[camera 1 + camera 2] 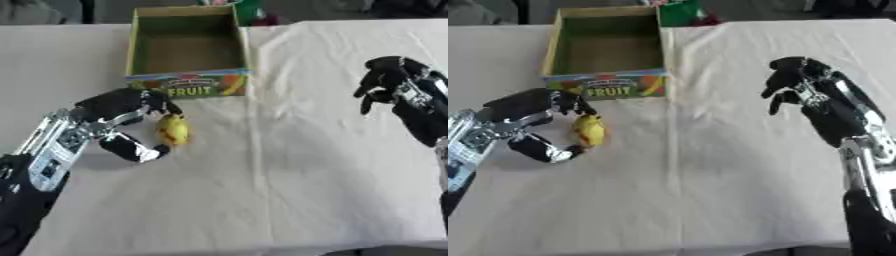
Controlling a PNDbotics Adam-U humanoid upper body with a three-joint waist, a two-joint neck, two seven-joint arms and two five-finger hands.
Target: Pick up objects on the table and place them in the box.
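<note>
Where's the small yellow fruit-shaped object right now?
The small yellow fruit-shaped object lies on the white tablecloth, left of centre, just in front of the cardboard fruit box, between the left hand's fingers and thumb.

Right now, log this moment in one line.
left hand: fingers around yellow fruit | right hand: raised, holding nothing | box: empty

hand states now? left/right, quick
Left hand: open around the yellow fruit, fingers and thumb curled round it on the table.
Right hand: open, holding nothing, raised over the cloth.
</note>
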